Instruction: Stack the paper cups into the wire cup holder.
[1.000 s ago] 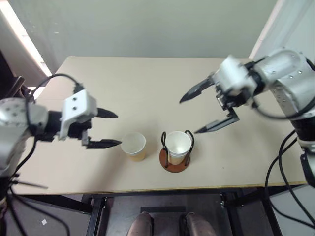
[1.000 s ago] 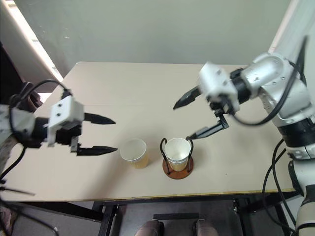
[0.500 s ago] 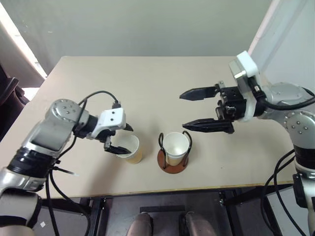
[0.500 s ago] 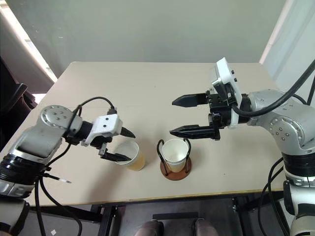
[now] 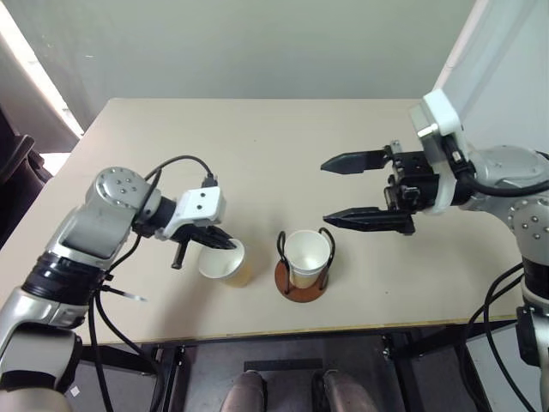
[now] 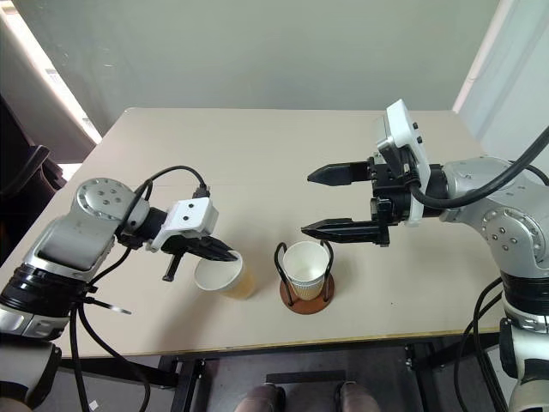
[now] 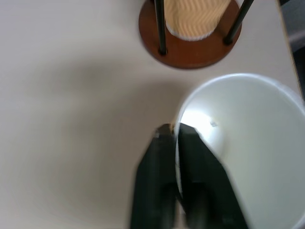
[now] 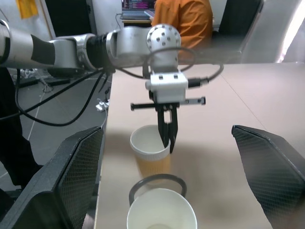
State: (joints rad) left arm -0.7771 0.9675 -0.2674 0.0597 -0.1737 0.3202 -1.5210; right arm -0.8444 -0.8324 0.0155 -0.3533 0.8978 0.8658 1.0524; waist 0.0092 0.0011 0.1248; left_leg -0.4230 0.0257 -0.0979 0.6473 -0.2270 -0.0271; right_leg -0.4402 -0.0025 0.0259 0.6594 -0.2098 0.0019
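One paper cup already sits in the wire cup holder at lower centre — the left gripper pinches the loose cup rim beside it, not yet stacked; the right gripper hovers, jaws spread.

Loose cup pinched at its rim by the left gripper: thin matt paper, plain white inside, pale yellow-tan outside. Cup in the holder, below the right gripper: same paper; zigzag embossing on its wall in the left wrist view. Holder base: smooth reddish-brown disc with a slight sheen; uprights thin black wire. Fingers: black, with a meshed texture. Table: matt beige, smooth.
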